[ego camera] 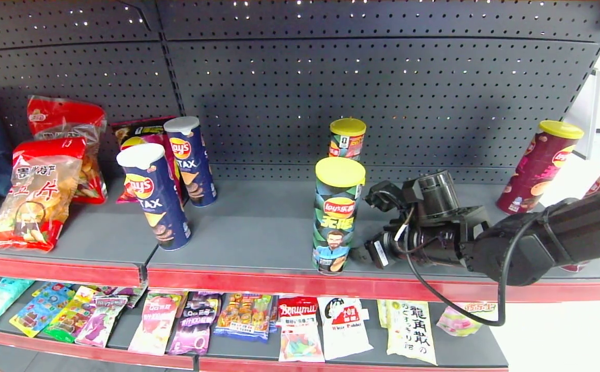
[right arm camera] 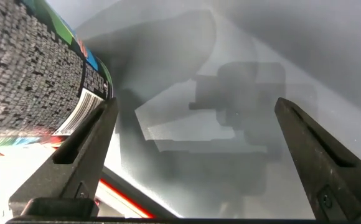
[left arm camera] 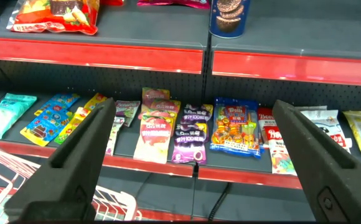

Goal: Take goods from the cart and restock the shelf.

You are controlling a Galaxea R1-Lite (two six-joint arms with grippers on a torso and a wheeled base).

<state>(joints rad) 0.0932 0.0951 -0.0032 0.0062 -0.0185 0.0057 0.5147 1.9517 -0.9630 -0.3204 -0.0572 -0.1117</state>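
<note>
Right gripper (ego camera: 372,253) beside green can (ego camera: 338,217) on shelf (ego camera: 258,227)

Head view: the can stood upright mid-frame, near the shelf's front edge. Left wrist view: the left gripper (left arm camera: 193,106), jaws apart, hung before snack bags (left arm camera: 187,127). Right wrist view: jaws apart and empty, with the can (right arm camera: 37,74) just outside one finger (right arm camera: 87,140); a sideways swing could topple it off the edge.

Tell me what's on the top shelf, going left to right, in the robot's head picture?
Front red snack bag → front blue can → back blue can → front green can → right gripper, jaws open → maroon can.
</note>
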